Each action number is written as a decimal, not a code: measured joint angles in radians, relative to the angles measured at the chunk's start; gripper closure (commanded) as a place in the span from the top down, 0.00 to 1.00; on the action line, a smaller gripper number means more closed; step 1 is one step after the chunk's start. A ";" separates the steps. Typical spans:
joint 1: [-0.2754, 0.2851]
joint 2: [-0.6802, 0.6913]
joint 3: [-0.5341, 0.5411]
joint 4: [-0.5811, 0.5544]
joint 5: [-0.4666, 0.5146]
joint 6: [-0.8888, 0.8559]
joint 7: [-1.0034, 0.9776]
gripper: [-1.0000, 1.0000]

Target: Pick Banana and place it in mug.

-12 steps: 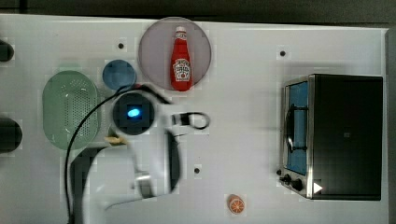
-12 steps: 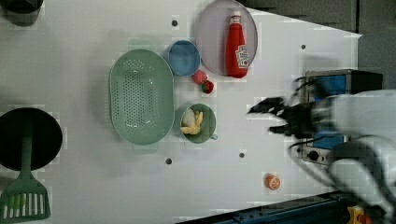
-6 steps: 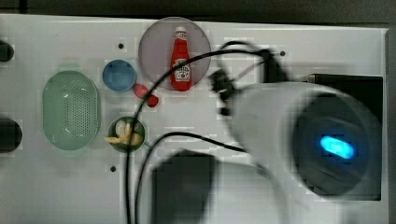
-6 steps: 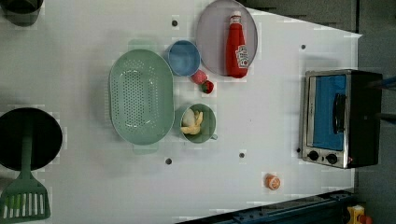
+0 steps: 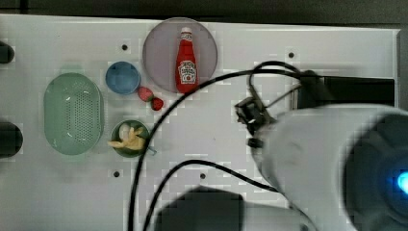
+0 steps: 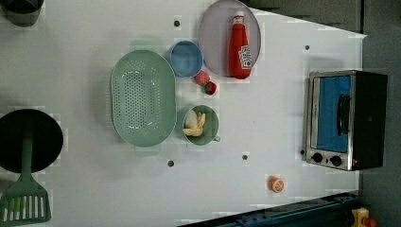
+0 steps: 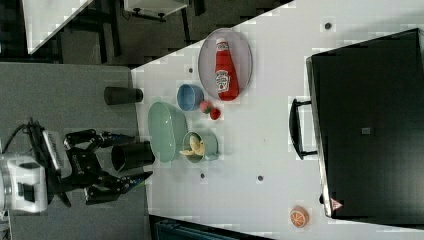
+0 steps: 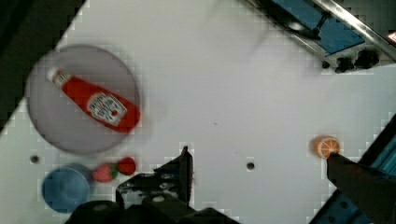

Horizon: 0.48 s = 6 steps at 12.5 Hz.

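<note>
The pale yellow banana (image 5: pixel 127 140) lies inside the teal-green mug (image 5: pixel 142 150), one end sticking over the rim toward the green basket. The left view shows the banana (image 6: pixel 199 126) in the mug (image 6: pixel 212 126), and so does the right view: banana (image 7: pixel 193 148), mug (image 7: pixel 209 145). My gripper (image 7: pixel 140 156) hangs high, well off the table at the right view's left, open with nothing held. In the wrist view the gripper (image 8: pixel 261 164) spreads its fingers (image 8: pixel 184 164) wide over bare table. The blurred arm (image 5: pixel 337 163) covers the top view's right.
A ketchup bottle (image 6: pixel 239 47) lies on a grey plate (image 6: pixel 213 33). A blue cup (image 6: pixel 186 58) and two strawberries (image 6: pixel 206 82) sit beside the mug, next to the green basket (image 6: pixel 142 99). A toaster oven (image 6: pixel 343 120), an orange slice (image 6: pixel 275 184), a black pan (image 6: pixel 28 139) and a spatula (image 6: pixel 23 205) stand around.
The arm has swung away from the mug toward the top view's right and left the left view. The banana has stayed in the mug.
</note>
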 measured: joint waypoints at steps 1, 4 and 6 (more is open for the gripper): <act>0.015 0.010 -0.001 0.001 -0.004 -0.004 0.000 1.00; 0.027 0.032 0.007 -0.003 0.027 0.004 -0.001 1.00; 0.036 0.038 0.015 -0.019 0.002 0.009 -0.004 1.00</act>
